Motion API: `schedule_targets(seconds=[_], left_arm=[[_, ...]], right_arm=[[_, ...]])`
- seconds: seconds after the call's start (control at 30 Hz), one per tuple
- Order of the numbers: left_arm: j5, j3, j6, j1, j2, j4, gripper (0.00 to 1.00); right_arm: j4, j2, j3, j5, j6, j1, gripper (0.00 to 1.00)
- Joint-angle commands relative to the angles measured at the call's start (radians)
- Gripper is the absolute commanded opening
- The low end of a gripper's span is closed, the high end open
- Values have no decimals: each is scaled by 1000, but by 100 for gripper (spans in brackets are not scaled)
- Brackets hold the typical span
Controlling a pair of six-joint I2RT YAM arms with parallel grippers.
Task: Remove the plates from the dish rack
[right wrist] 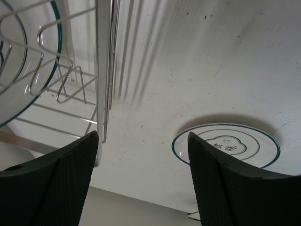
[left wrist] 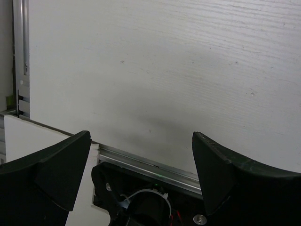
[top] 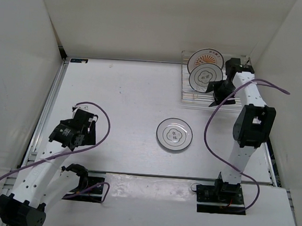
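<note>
My left pincer (left wrist: pixel 141 136) is idling, jaws apart, empty; one glossy round plate (top: pixel 175 134) is lying flat on the matte table (top: pixel 116 89), so one is done; two are standing in the thin wire dish rack (top: pixel 186 94), sunburst plate (top: pixel 205 55) behind ringed plate (top: pixel 206 78); my right pincer (right wrist: pixel 142 136) is hovering beside them, jaws apart, gripping nothing.

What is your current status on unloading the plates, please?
Left jaws open, empty. Right jaws open, empty, at dish rack. Sunburst plate and flower-ring plate upright in it; third plate flat on table. Nothing blocking.
</note>
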Motion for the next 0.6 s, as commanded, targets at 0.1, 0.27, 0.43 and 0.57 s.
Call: schedule_targets(seconds=[0.1, 0.27, 0.43, 0.57], left_arm=[[-48, 18, 26, -3, 30, 6, 100], [-51, 25, 41, -1, 49, 15, 100], [-42, 21, 34, 0, 58, 18, 100], [-35, 19, 29, 4, 55, 18, 100]], right_arm=[[91, 42, -16, -5, 67, -51, 78], [72, 70, -20, -11, 58, -61, 69], [80, 6, -135, 15, 52, -62, 54], [89, -46, -207, 18, 61, -67, 41]])
